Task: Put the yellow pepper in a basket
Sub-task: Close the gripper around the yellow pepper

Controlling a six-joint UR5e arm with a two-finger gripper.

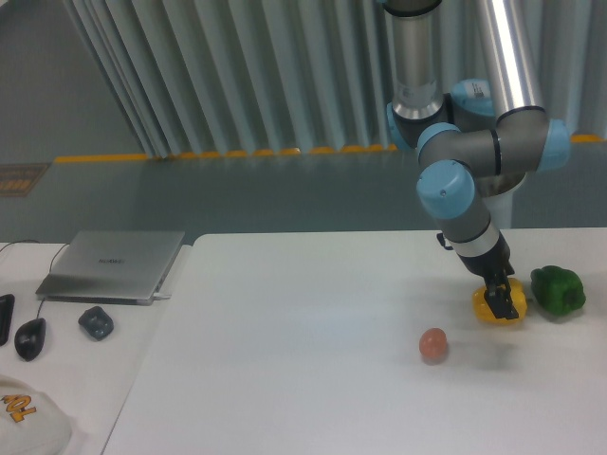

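Observation:
The yellow pepper point(493, 311) lies on the white table point(313, 332) at the right, just left of a green pepper point(557, 290). My gripper point(504, 301) is above the yellow pepper, its dark fingers over the pepper's upper right side. The fingers are open above the pepper, which rests on the table. No basket shows in this view.
A brownish egg point(433, 344) sits on the table left of and nearer than the yellow pepper. Off the table's left edge are a closed laptop point(114, 263), a dark small object point(95, 322), a mouse point(30, 337) and a white cap point(28, 422).

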